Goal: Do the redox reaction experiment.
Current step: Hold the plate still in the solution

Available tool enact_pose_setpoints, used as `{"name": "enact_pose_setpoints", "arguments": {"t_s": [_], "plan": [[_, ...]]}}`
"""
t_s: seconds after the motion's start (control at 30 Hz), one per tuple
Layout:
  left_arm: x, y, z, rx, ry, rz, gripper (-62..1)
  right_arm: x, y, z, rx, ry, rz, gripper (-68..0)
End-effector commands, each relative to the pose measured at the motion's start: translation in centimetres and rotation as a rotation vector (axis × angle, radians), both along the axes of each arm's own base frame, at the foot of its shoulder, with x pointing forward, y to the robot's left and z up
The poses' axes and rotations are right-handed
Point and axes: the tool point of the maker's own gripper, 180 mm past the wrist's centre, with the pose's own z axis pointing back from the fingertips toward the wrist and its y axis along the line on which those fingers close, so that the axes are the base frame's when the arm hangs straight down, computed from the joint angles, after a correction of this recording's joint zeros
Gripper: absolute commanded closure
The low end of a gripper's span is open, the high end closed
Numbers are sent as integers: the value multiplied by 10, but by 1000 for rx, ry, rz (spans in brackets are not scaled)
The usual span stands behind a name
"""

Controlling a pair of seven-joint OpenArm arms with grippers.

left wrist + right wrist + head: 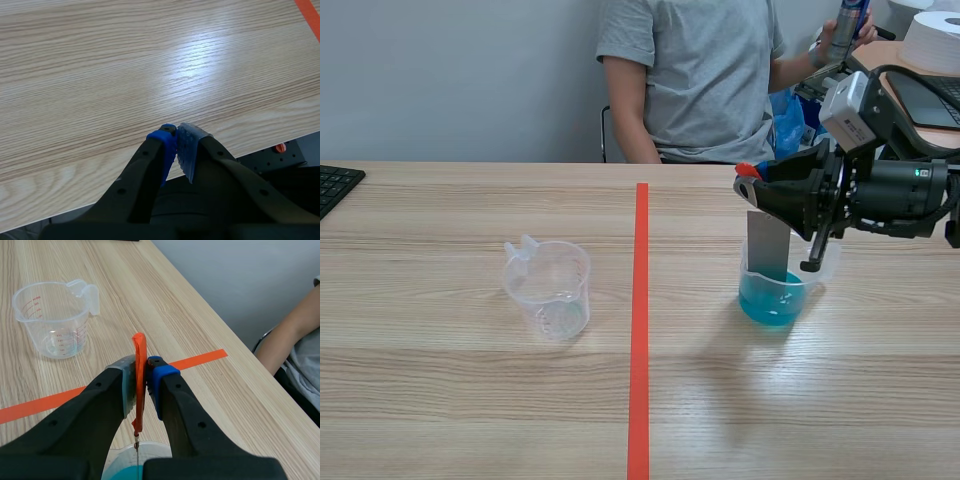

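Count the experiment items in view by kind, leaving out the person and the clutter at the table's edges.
Clear plastic measuring cups: 2 (empty cup, cup of blue liquid)
Grey metal sheet with orange-red tab: 1, clamped in the right gripper
Total: 3

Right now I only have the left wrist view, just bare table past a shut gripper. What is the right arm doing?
Observer: The right gripper is shut on an orange tab atop a grey sheet, held upright over the cup of blue liquid.
Operator: Is the sheet in the liquid?
Observer: Its lower end is inside the cup, about at the liquid's surface. I cannot tell whether it is immersed.
Operator: Anything on my side?
Observer: A clear measuring cup stands on your side of the tape line.
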Motion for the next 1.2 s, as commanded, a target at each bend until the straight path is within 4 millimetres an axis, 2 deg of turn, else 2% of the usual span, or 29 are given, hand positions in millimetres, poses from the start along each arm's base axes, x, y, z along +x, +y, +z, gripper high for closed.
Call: {"name": "enact_pose_setpoints", "arguments": {"t_s": [0.0, 0.13, 0.3, 1.17], "plan": [[4, -3, 5, -13, -23, -2, -42, 4, -3, 10, 8, -21, -3, -15], [4, -3, 5, -13, -23, -2, -42, 1, -2, -3, -27, 5, -2, -15], [4, -3, 5, -13, -23, -2, -42, -1, -3, -9, -28, 21, -7, -15], [4, -3, 5, -13, -23, -2, -42, -1, -3, -9, -29, 21, -7, -15]]}}
